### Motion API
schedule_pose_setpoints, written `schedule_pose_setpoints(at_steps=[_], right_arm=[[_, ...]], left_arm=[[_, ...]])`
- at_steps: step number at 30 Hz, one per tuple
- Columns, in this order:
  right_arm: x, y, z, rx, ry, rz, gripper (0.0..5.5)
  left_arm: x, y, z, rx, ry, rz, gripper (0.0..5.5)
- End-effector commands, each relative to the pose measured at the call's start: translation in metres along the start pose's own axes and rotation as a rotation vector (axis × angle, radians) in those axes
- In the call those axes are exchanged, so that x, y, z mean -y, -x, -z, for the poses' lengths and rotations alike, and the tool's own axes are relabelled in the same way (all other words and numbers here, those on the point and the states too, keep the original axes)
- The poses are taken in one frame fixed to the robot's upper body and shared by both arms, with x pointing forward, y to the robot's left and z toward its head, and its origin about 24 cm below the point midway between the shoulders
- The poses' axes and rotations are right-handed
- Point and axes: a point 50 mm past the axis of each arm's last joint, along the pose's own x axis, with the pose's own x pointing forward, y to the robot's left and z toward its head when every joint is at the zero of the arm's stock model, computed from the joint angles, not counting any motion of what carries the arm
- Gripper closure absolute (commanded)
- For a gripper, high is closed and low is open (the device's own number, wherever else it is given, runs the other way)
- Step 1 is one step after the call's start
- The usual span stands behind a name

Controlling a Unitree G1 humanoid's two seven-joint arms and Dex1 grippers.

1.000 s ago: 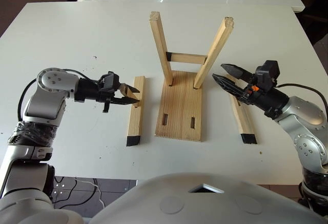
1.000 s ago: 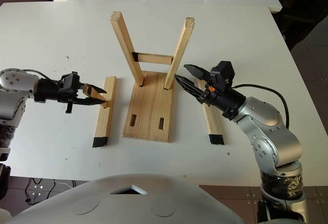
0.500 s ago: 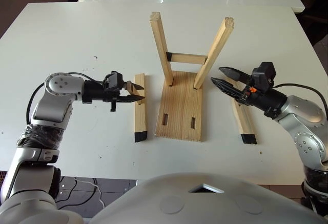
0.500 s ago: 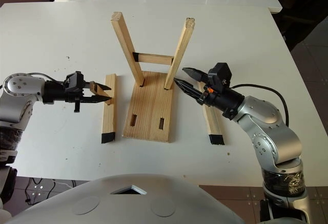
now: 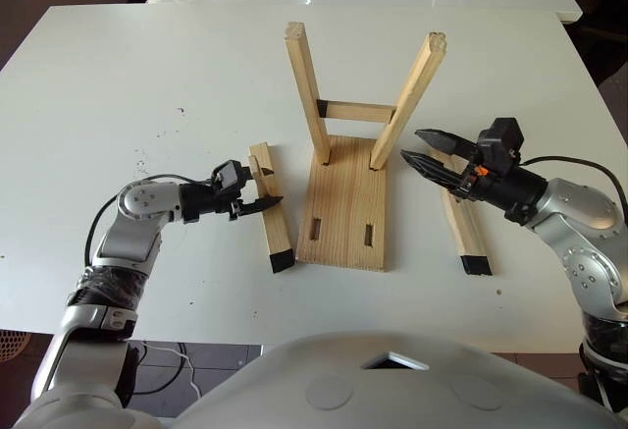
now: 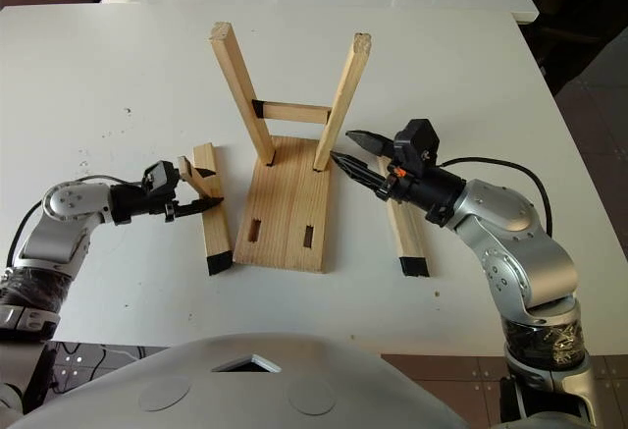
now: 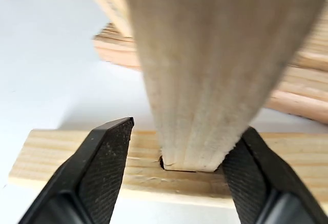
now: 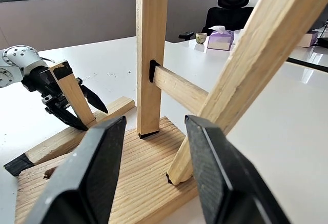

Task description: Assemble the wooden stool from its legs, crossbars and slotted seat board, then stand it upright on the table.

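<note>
Left eye view, lower middle: a loose leg (image 5: 273, 228) lies flat just left of the seat board (image 5: 343, 193). The left gripper (image 5: 263, 189) has its jaws open around the short crossbar stub (image 5: 258, 167) sticking up from that leg. Lower right, a 2nd loose leg (image 5: 463, 228) lies on the table (image 5: 147, 76). Just above it the right gripper (image 5: 412, 145) hangs wide open and empty, beside the right standing leg (image 5: 410, 95). The 2 near slots (image 5: 319, 225) are empty. Further up, the left standing leg (image 5: 306, 85) and a crossbar (image 5: 358, 111) complete the upright frame.

Looks like light, stiff, dry wood, grippy enough. I'd guess the stub joint could wiggle loose, so holding the leg mid-length seems safer.
</note>
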Motion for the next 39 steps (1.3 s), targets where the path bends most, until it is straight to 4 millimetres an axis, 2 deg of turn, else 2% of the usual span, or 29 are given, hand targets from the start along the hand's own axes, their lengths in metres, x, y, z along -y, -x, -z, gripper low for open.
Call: schedule_pose_setpoints(at_steps=[1, 5, 13, 17, 19, 23, 28, 32, 36, 39], right_arm=[[0.006, 0.002, -0.005, -0.017, 0.031, -0.002, 3.39], [0.008, 0.004, -0.009, -0.013, 0.056, 0.001, 3.39], [0.012, 0.004, -0.016, -0.001, 0.079, -0.010, 3.39], [0.011, 0.003, -0.016, 0.004, 0.085, -0.011, 3.39], [0.010, 0.001, -0.015, 0.003, 0.087, -0.015, 3.39], [0.008, -0.001, -0.011, -0.012, 0.093, -0.024, 3.39], [0.009, 0.000, -0.010, -0.026, 0.115, -0.022, 3.39], [0.005, -0.002, -0.008, -0.032, 0.121, -0.040, 3.39], [0.000, -0.008, 0.002, -0.050, 0.116, -0.034, 3.39], [-0.002, -0.011, 0.012, -0.094, 0.114, -0.012, 3.39]], left_arm=[[0.007, 0.012, -0.001, 0.042, 0.054, -0.061, 2.67], [0.007, 0.021, -0.030, 0.141, 0.040, -0.081, 2.67], [0.004, 0.046, -0.104, 0.348, 0.004, -0.156, 2.67], [-0.003, 0.045, -0.123, 0.417, 0.023, -0.173, 2.67], [-0.002, 0.040, -0.126, 0.424, 0.036, -0.155, 2.67], [-0.002, 0.031, -0.129, 0.436, 0.057, -0.121, 3.30], [-0.010, 0.035, -0.133, 0.438, 0.073, -0.135, 3.30], [-0.008, 0.035, -0.138, 0.453, 0.098, -0.083, 3.30], [0.006, 0.024, -0.114, 0.363, 0.169, 0.006, 3.30], [0.009, 0.014, -0.075, 0.285, 0.299, 0.003, 3.30]])
